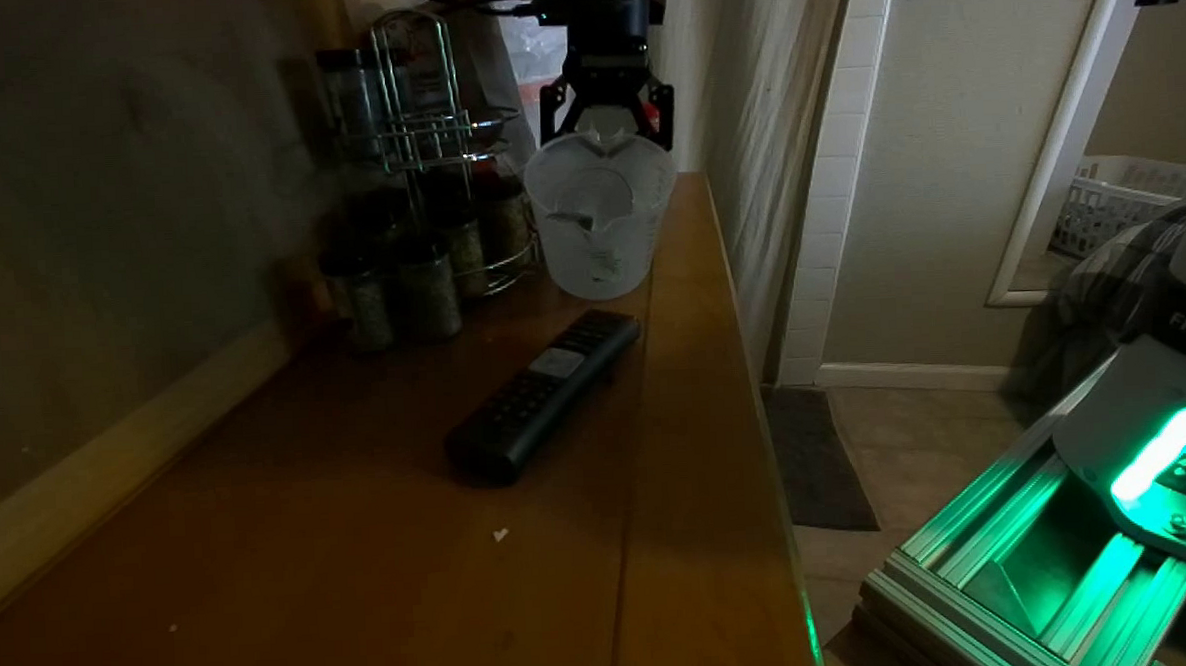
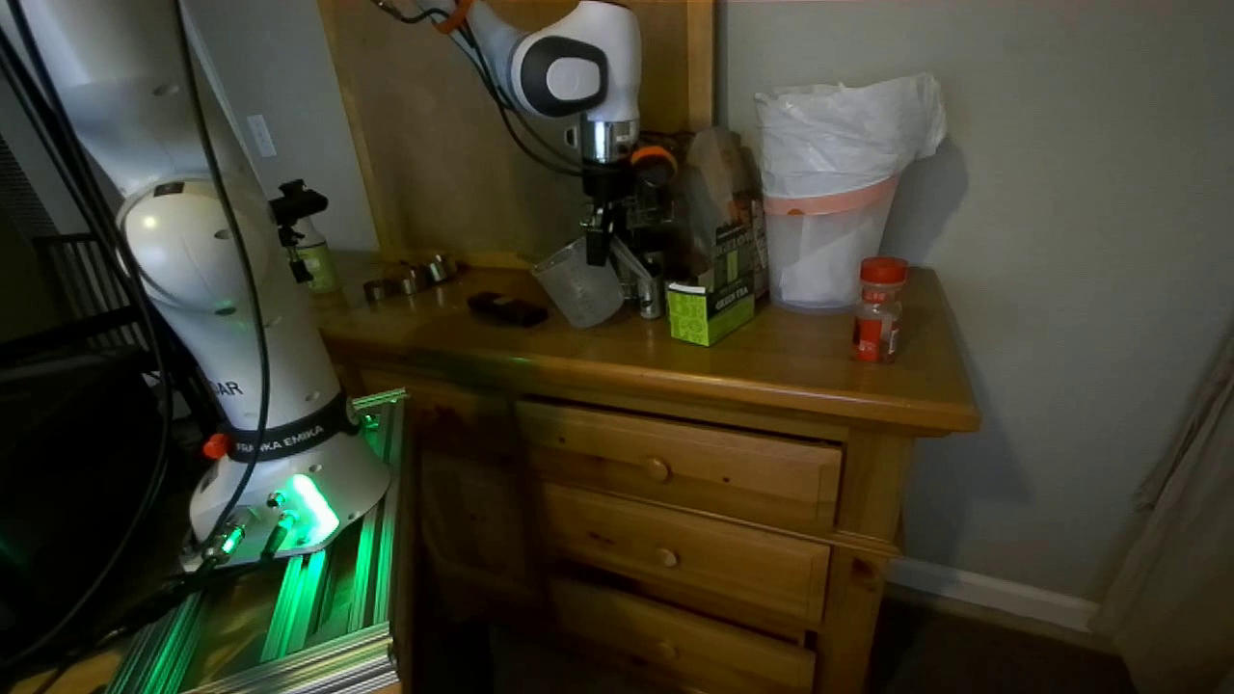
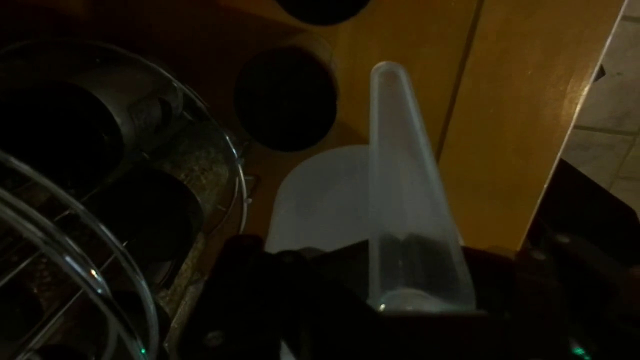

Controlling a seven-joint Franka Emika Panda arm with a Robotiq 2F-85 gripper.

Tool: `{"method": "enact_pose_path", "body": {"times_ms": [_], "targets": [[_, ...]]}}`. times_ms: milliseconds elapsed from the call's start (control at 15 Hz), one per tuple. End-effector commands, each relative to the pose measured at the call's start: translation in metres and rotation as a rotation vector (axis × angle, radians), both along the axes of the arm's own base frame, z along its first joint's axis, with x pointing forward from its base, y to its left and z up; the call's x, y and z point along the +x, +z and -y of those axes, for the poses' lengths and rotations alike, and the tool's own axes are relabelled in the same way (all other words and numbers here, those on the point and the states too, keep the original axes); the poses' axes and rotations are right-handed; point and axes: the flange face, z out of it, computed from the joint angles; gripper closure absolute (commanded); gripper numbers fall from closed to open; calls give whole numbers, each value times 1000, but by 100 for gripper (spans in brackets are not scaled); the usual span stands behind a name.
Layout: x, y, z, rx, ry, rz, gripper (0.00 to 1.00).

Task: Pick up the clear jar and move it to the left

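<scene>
Jaws drawn tight at the handle [image 3: 407, 175] side of the clear jar [image 1: 609, 247], and they have hold of it, though exactly which part is pinched is hard to make out: in an exterior view the gripping ends pass behind the rim, and in the wrist view they are dark on dark. The jar sits tilted over the bench [image 1: 723, 568], mouth leaning away from the handle; whether its base touches the wood cannot be told. Its printed marks are too faint to read, and the wrist view gives only the handle and part of the base, with black metal covering the rest.

Just beside the jar, on the mouth side, lies a black handset [image 1: 546, 395], buttons up, its pale panel too small to read. Toward the wall stands a wire spice rack [image 1: 430, 145], its lower ring just beside the jar; the bottles inside blur together in shadow. 2 dark-lidded spice jars [image 1: 426, 290] stand outside the ring, and 1 of their lids is cut off by the top edge of the wrist view.

In an exterior view, a green tea box [image 2: 709, 313] stands near the handle side, a brownish bag-like shape [image 2: 715, 173] half lost behind it. Well apart are a bin [image 2: 829, 255] lined with white plastic and a red-capped shaker [image 2: 877, 318]. Past the handset, small metal pieces [image 2: 415, 280] are hard to identify
</scene>
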Motion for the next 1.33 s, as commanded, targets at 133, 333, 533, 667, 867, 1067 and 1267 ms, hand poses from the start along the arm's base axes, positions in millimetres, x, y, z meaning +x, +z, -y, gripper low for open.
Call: {"method": "enact_pose_path", "body": {"times_ms": [133, 333, 533, 667, 867, 1067, 1267], "targets": [[14, -3, 2, 17, -86, -73, 100], [20, -5, 4, 29, -120, -92, 100], [27, -13, 7, 47, -175, -128, 100], [30, -18, 9, 42, -219, -154, 100], [29, -28, 13, 20, -272, -200, 92], [27, -32, 11, 13, -296, -225, 61], [25, -26, 2, 16, -270, -198, 39]]}}
